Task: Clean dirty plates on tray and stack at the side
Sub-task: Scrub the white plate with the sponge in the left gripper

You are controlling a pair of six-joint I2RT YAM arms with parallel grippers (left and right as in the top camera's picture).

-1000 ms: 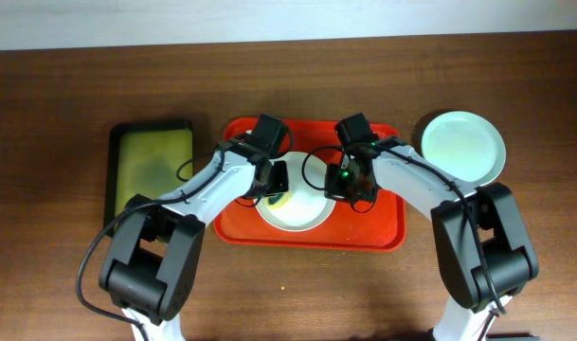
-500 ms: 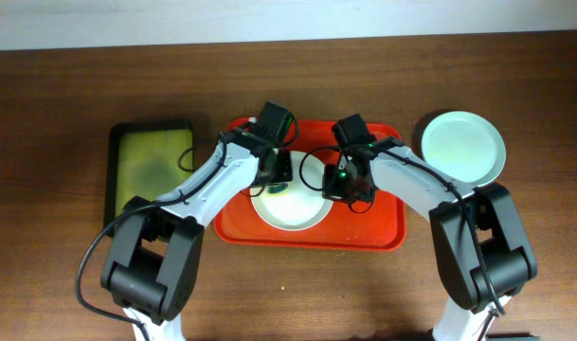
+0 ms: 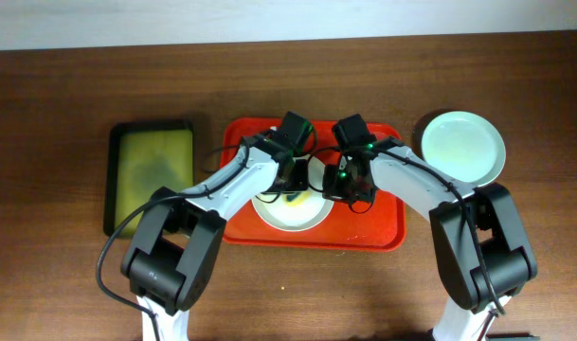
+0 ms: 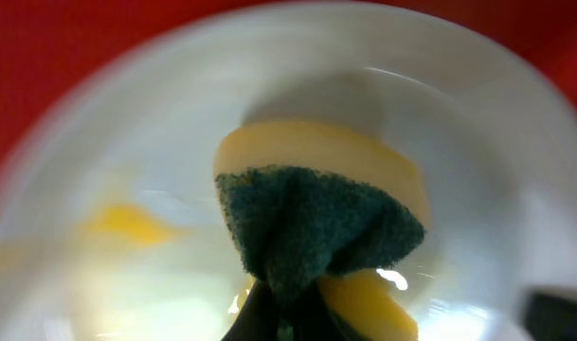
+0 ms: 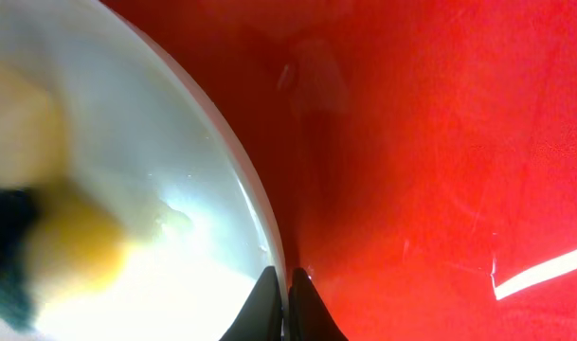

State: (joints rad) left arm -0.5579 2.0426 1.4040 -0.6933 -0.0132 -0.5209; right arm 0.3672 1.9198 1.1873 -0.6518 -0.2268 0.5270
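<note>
A white plate [image 3: 293, 214] lies on the red tray [image 3: 383, 224]. My left gripper [image 3: 295, 184] is shut on a yellow sponge with a dark green scouring face [image 4: 316, 223] and presses it onto the plate [image 4: 477, 142]. A yellow smear [image 4: 122, 223] shows left of the sponge. My right gripper [image 5: 286, 296] is shut on the plate's right rim, one finger inside the plate [image 5: 155, 161] and one over the tray [image 5: 440, 142]. In the overhead view that gripper [image 3: 337, 192] sits at the plate's right edge. A pale mint plate [image 3: 463, 147] rests on the table to the right of the tray.
A black-rimmed yellow-green tray [image 3: 153, 170] lies on the brown table left of the red tray. Both arms reach in over the red tray from the front and nearly meet above the plate.
My left gripper has swept the sponge rightward across the plate, from its left edge toward the upper middle. The right gripper has stayed on the rim.
</note>
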